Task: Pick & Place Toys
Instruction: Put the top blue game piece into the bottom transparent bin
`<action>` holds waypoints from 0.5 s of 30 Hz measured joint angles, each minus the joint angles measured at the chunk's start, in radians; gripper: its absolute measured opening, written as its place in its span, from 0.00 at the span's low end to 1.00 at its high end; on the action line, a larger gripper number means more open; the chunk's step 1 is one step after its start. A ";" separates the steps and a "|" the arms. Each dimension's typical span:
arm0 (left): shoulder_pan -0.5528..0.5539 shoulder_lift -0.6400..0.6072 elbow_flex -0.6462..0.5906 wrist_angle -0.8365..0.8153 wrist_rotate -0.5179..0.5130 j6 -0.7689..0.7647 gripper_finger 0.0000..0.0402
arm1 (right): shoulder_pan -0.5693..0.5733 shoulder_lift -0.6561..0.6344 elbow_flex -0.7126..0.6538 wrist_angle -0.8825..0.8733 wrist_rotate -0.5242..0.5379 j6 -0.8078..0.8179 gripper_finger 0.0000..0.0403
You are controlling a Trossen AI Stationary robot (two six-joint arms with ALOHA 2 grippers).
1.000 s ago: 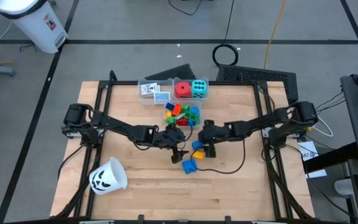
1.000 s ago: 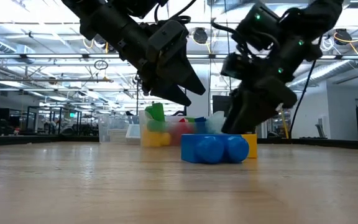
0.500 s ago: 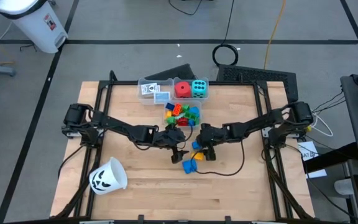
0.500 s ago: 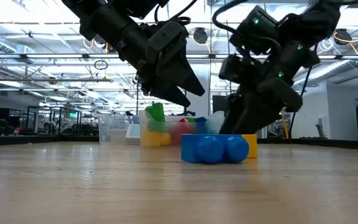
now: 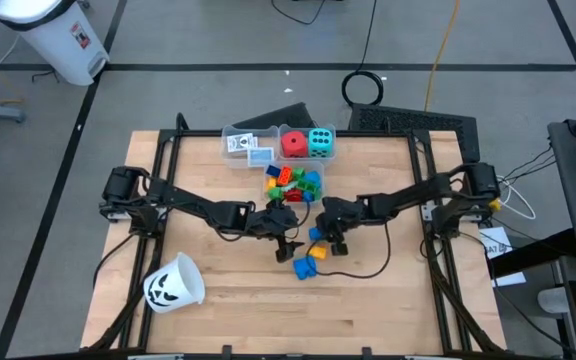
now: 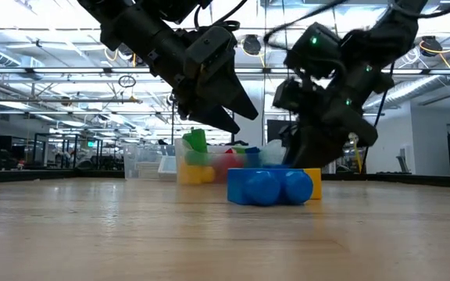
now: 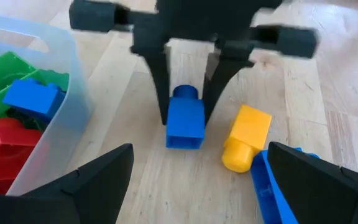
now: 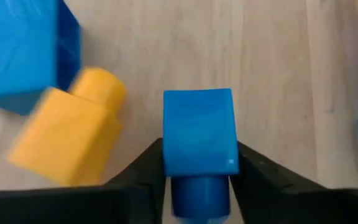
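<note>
My right pincer (image 8: 199,163) has a small blue block (image 8: 199,132) between its two fingers, both pressed against the block's sides, and the block rests on the tabletop (image 5: 228,300) just beside a yellow block (image 8: 67,137) and a larger blue one (image 8: 27,53). My left pincer (image 5: 290,243) hangs spread wide close by (near the bin of mixed blocks (image 7: 17,118)). My left wrist view shows the block lying flat between the fingers, whereas the low view hides it behind the larger blue block.
</note>
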State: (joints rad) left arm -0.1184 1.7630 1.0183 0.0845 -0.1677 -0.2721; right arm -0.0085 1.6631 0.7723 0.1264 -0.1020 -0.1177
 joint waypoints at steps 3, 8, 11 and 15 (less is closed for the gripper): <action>0.000 0.000 0.000 0.003 0.000 0.005 0.94 | 0.001 -0.041 0.000 -0.017 -0.004 0.000 0.22; 0.000 0.000 0.000 0.027 0.000 -0.002 0.94 | 0.000 -0.134 0.000 -0.026 0.002 0.000 0.22; 0.000 0.000 0.000 0.057 0.000 -0.084 0.94 | 0.020 -0.182 0.000 -0.028 0.088 -0.021 0.22; 0.012 0.000 0.000 0.141 0.000 -0.235 0.94 | 0.073 -0.204 0.000 -0.021 0.340 -0.137 0.22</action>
State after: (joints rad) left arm -0.1066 1.7630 1.0183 0.2258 -0.1674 -0.5071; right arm 0.0650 1.4590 0.7722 0.1053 0.2383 -0.2547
